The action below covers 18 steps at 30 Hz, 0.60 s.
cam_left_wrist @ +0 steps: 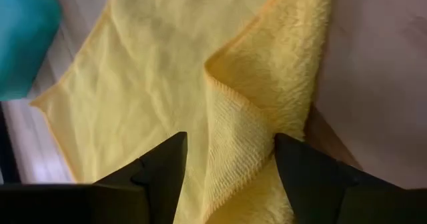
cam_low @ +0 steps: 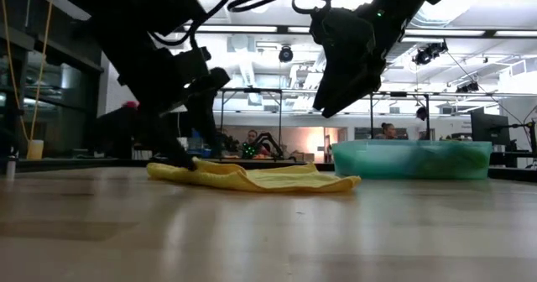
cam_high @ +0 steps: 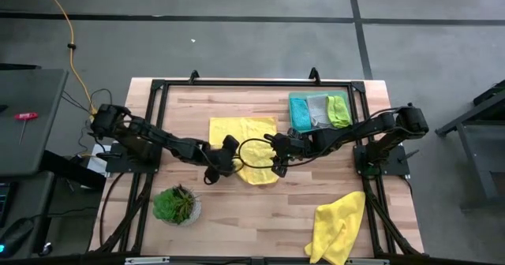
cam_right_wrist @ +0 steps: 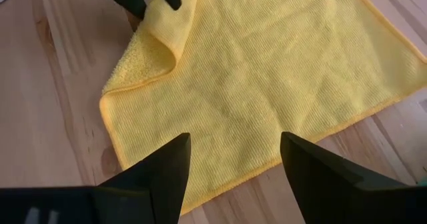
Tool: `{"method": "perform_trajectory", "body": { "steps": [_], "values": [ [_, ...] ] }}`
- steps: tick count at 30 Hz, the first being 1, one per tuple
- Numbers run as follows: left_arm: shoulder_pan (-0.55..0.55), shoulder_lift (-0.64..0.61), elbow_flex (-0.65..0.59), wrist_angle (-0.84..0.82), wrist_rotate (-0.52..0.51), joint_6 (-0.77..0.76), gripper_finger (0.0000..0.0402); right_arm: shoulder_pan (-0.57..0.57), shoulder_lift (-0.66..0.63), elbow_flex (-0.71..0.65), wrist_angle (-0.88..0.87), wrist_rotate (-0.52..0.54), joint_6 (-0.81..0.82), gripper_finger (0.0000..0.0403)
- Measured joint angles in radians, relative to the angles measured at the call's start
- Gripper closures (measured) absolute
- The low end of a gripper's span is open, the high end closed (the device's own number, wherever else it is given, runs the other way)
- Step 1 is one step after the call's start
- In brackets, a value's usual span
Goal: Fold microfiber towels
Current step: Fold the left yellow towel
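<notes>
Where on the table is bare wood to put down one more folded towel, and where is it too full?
Bare wood lies between the potted plant and the crumpled yellow towel near the front edge, and along the back left beside the flat yellow towel. The middle is crowded: the left pincer and right pincer work over that towel. The tray of folded towels fills the back right.
</notes>
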Motion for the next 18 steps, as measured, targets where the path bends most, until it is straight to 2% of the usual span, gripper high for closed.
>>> {"method": "perform_trajectory", "body": {
  "steps": [11, 18],
  "values": [
    [0.033, 0.001, 0.001, 0.028, -0.049, 0.007, 0.0188, 0.0, 0.0, 0.0, 0.0, 0.024, 0.001, 0.0178],
    [0.034, 0.001, 0.001, 0.029, 0.031, 0.005, 0.0188, 0.0, 0.0, 0.0, 0.0, 0.024, 0.002, 0.0178]
  ]
}}
